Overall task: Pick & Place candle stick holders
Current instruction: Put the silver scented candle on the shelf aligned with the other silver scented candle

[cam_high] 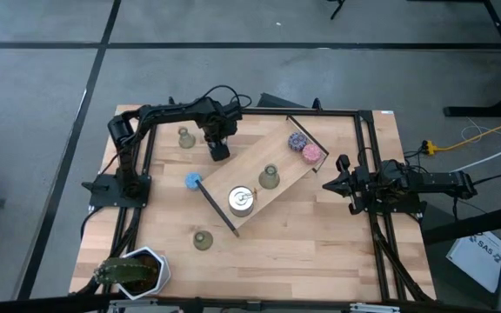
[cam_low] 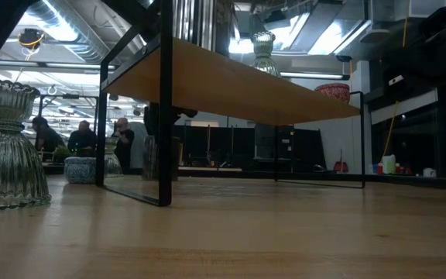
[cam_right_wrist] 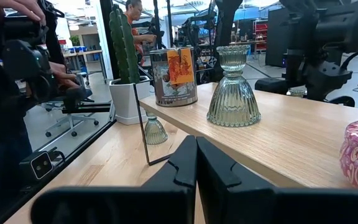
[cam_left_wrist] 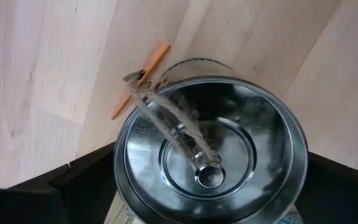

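Candle stick holders: you have three. One point(cam_high: 269, 177) stands on the raised shelf point(cam_high: 272, 155) between the tin point(cam_high: 242, 201) and the pink puck point(cam_high: 311, 154). One point(cam_high: 185, 136) is on the table point(cam_high: 320, 252) by the left arm. One point(cam_high: 202, 239) is on the table off the shelf's near end, toward the cactus pot point(cam_high: 133, 271).

- Low view cuts the nearest holder off at the picture's edge, and the shelf's underside blocks part of the scene.
- Left gripper point(cam_high: 218, 149) sits just off the shelf's long edge, near the blue puck point(cam_high: 193, 181). Its wrist view is filled by a second tin point(cam_left_wrist: 210, 155) with twine on the lid. You can't tell whether it grips that tin.
- Right gripper point(cam_right_wrist: 196, 142) is clenched on nothing, at the table's right edge, facing the shelf's end.
- The right wrist view crops the pink puck.
- Open room: bare wood on the near-right of the table. The shelf's black frame legs fence the middle.
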{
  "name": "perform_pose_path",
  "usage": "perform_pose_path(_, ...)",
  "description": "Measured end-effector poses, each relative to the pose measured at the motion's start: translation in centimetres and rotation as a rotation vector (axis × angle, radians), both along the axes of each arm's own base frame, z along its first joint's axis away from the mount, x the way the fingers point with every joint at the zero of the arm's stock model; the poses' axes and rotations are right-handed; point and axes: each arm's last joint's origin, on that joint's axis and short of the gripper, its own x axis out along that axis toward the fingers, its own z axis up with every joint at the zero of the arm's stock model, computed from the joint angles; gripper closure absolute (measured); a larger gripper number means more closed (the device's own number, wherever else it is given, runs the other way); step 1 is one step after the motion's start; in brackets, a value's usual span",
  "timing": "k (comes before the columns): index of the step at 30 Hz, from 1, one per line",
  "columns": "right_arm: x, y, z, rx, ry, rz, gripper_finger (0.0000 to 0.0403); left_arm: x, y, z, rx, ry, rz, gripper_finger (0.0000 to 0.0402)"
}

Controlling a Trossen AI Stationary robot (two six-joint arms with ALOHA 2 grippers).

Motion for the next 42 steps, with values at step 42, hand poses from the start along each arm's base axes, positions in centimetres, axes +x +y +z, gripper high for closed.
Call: perform_pose_path(42,0.0,0.0,0.0,0.000,0.000,0.000,0.0393,-2.5,-1.4,4.3,0.011,-0.004,-0.053,0.0042)
